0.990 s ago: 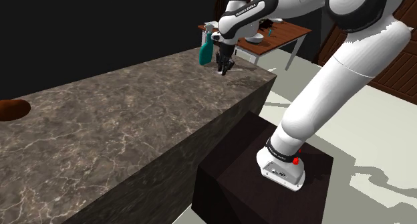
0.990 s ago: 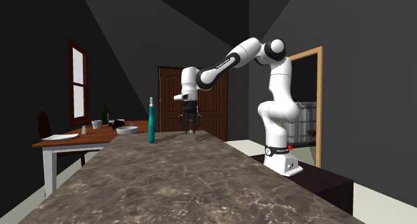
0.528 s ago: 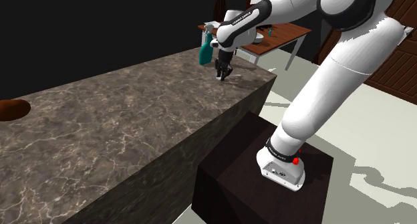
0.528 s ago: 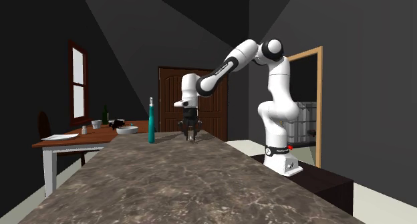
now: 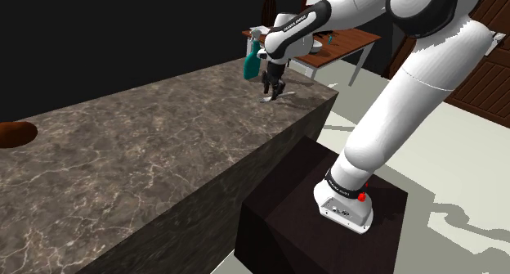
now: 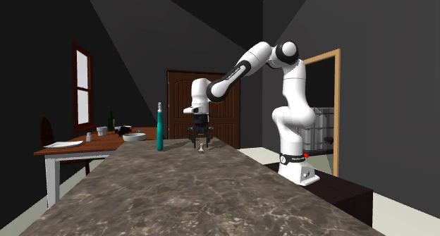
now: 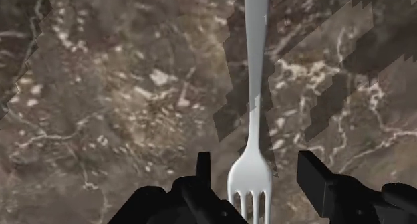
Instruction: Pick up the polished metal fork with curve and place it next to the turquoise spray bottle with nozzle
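Note:
The pale metal fork (image 7: 255,89) lies flat on the dark marble counter (image 5: 163,141), its tines between my fingers and its handle stretching away from the hand. My black gripper (image 7: 256,161) is open, and its fingers stand clear of the fork on both sides. In the shoulder view the gripper (image 5: 272,84) hovers just above the fork (image 5: 272,97), near the counter's far end. The turquoise spray bottle (image 5: 252,64) stands upright a short way to the shoulder view's left of it. From the second exterior view the fork (image 6: 201,149) lies under the gripper (image 6: 201,138), to the right of the bottle (image 6: 159,129).
The counter's edge drops off just beyond the fork on the stand's (image 5: 327,199) side. A brown object (image 5: 16,133) sits at the counter's far left in the shoulder view. A wooden table (image 6: 77,146) with a bowl and small items stands behind the counter.
The gripper came down to the counter with the fork, then opened and lifted slightly. The fork now lies free on the marble.

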Robot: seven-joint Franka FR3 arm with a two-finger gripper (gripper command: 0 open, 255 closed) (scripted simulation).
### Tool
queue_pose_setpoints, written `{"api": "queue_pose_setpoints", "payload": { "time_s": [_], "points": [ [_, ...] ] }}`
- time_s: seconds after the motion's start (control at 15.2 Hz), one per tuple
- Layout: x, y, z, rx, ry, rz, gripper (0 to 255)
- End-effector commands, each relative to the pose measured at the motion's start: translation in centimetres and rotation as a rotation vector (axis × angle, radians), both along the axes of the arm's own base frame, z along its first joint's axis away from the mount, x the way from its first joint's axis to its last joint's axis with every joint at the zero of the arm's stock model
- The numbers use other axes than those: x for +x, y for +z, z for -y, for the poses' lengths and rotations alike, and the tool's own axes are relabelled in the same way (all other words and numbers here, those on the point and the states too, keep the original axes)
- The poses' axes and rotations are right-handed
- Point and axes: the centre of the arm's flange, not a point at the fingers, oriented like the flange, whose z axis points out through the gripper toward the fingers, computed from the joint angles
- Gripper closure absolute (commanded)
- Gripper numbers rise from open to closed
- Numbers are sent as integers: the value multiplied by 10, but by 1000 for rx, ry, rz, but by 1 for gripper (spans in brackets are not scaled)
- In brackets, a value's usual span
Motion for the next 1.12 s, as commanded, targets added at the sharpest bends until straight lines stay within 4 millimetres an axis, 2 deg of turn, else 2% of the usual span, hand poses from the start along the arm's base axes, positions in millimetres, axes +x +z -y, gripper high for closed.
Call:
{"api": "queue_pose_setpoints", "payload": {
  "time_s": [0.0,0.26,0.53,1.06],
  "points": [
    [0,0,0,0,0,0,0],
    [0,0,0,0,0,0,0],
    [0,50,2,0,0,0,0],
    [0,50,2,0,0,0,0]
  ]
}}
